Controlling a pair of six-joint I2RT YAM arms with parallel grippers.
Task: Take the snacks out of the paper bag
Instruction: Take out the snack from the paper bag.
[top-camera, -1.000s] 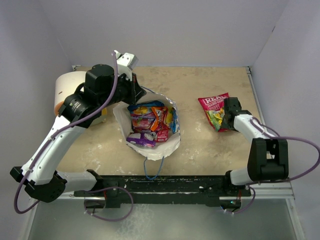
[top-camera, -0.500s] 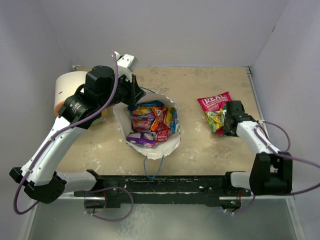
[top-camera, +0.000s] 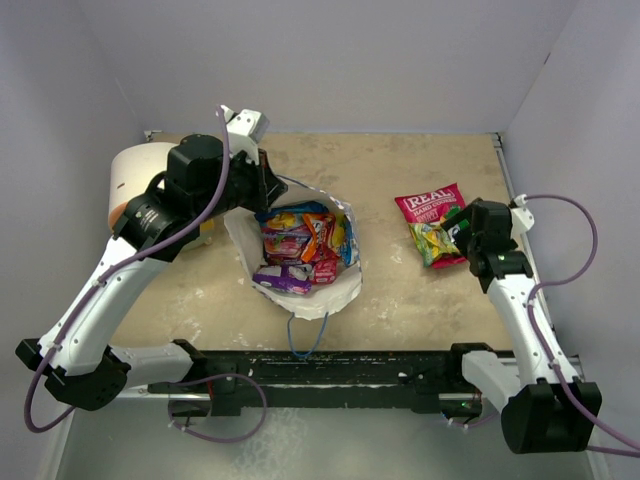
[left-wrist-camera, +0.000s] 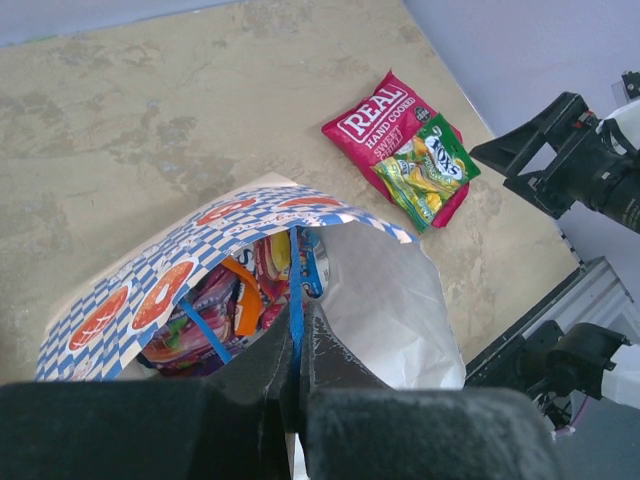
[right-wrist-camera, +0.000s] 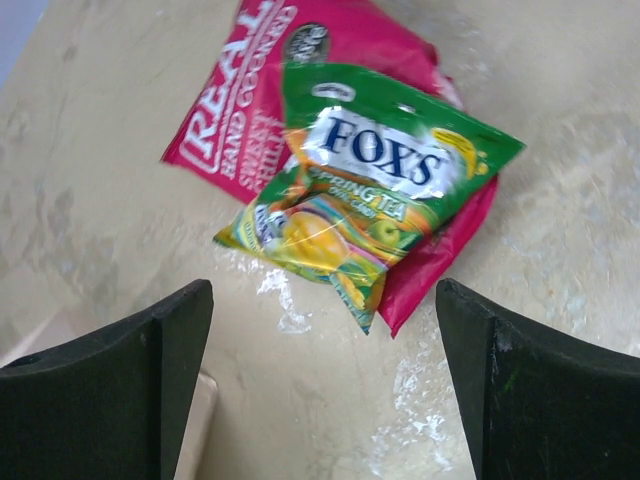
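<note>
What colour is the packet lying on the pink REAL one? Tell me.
Green packet, yellow toward its lower end; right wrist view shows it best.

A robot lab cell: plain pale walls (top-camera: 350, 60) enclosing a mottled tabletop (top-camera: 400, 310) with a black mounting rail (top-camera: 340, 366).

Mottled beige tabletop (top-camera: 420, 310), boxed in by plain lavender-grey walls (top-camera: 350, 60) on three sides, black rail (top-camera: 380, 362) along the near edge, soft even light.

paper bag (left-wrist-camera: 200, 245): you see blue-and-white checks, orange rings outside, white inside
REAL packet (right-wrist-camera: 240, 100): pink-red, white lettering
Fox's packet (right-wrist-camera: 380, 170): green, yellow
tabletop (top-camera: 400, 300): mottled beige
</note>
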